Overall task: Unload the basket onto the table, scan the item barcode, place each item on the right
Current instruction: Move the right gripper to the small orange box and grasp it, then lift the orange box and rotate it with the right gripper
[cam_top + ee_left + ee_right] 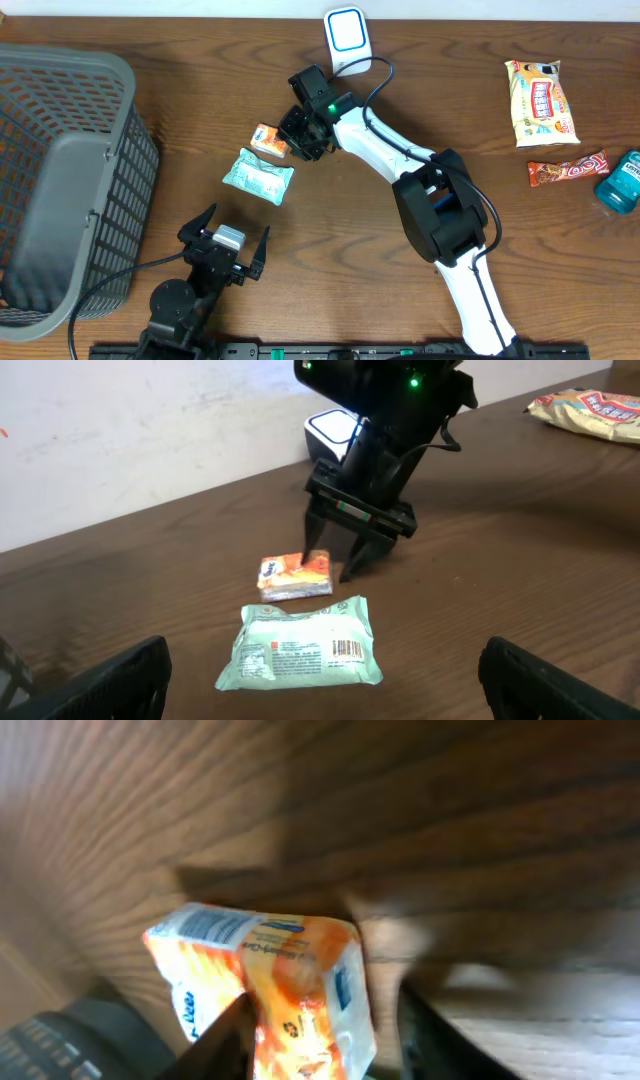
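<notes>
The orange packet (268, 139) lies flat on the table (430, 90), just in front of the white scanner (347, 32) and just beyond the green pack (258, 176), the two near each other but apart. It looks like a small, light, soft-sided block wrapped in printed film. It would likely crumple and slide rather than resist, and its glossy film is probably slippery under hard pads. The best hold, I judge, is across the short width near one end. That leaves the broad printed faces free to turn towards the scanner, with only enough squeeze to keep it from slipping without creasing the print. A barcode can be made out on its white edge. The right gripper (330, 568) stands tilted over the packet's end nearest the scanner, with one finger over the packet and the other beside it. In the right wrist view the packet (270, 990) touches one finger, while a gap shows beside the other, so the jaws are parted and not pinching it. The left gripper (240, 220) hangs near the front edge with its fingers spread wide, holding nothing, beside the grey basket (120, 150).
</notes>
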Robot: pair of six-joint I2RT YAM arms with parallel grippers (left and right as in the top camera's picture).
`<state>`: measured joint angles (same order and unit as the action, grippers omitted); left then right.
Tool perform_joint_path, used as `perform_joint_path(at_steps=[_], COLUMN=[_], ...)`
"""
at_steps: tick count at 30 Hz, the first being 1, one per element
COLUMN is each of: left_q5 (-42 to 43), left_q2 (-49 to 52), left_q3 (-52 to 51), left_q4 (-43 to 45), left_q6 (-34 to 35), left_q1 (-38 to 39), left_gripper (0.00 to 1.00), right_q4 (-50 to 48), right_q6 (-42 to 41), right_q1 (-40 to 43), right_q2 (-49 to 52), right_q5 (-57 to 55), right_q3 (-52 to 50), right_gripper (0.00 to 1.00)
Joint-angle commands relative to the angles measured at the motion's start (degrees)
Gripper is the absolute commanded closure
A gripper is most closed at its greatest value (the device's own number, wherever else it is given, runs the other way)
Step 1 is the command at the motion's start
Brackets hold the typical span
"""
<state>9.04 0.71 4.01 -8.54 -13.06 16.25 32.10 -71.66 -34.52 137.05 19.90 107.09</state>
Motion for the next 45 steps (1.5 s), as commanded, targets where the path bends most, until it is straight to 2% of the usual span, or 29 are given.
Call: perform_joint_path(at_steps=[1, 5, 9, 10, 13, 20, 29, 35, 41, 43, 44, 45], left_q5=[0.35, 0.35, 0.35, 0.35, 0.35, 0.35, 0.35, 0.35, 0.35, 0.35, 0.35, 0.33], left_q2=[-0.11, -0.11, -0.11, -0.11, -0.11, -0.11, -0.11, -0.11, -0.11, -0.11, -0.11, -0.11], left_q3=[-0.92, -0.92, -0.92, -0.92, -0.92, -0.92, -0.92, -0.92, -0.92, -0.92, -0.92, -0.92], left_q4=[-1.44, -1.44, -1.44, -1.44, -1.44, -1.44, -1.44, -1.44, -1.44, -1.44, -1.44, -1.44], left_q6=[0.72, 0.72, 0.72, 0.72, 0.72, 0.72, 0.72, 0.72, 0.72, 0.72, 0.72, 0.72], left_q1=[0.22, 0.22, 0.22, 0.22, 0.22, 0.22, 0.22, 0.22, 0.22, 0.22, 0.22, 0.22], left_gripper=[0.02, 0.02, 0.02, 0.02, 0.02, 0.02, 0.02, 0.02, 0.02, 0.02, 0.02, 0.02], right_q4=[-0.59, -3.65, -3.80, -3.89, -4.07, -0.96, 10.14, 15.17, 17.09, 17.44, 17.40, 17.42], right_q6=[1.49, 10.08, 13.38, 14.38, 18.32, 34.53, 36.54, 43.45, 49.07, 49.83, 49.90, 49.88], right_q1=[-0.72, -0.74, -0.96, -1.01, -1.14, -0.76, 6.47, 10.43, 9.51, 8.63, 8.24, 7.85], right_q2=[-1.68, -1.40, -0.94, -0.61, -0.04, 0.42, -1.40, -6.43, -11.21, -12.22, -12.41, -12.68], right_q5=[-3.58, -3.67, -1.95, -1.46, -0.13, 1.20, -3.48, -4.00, -3.91, -3.93, -3.91, -3.91], right_q3=[-0.72, -0.72, -0.76, -0.92, -0.92, -0.92, -0.92, -0.92, -0.92, -0.92, -0.92, -0.92], right_gripper=[0.67, 0.73, 0.97, 0.99, 0.99, 0.99, 0.99, 0.99, 0.98, 0.85, 0.74, 0.69])
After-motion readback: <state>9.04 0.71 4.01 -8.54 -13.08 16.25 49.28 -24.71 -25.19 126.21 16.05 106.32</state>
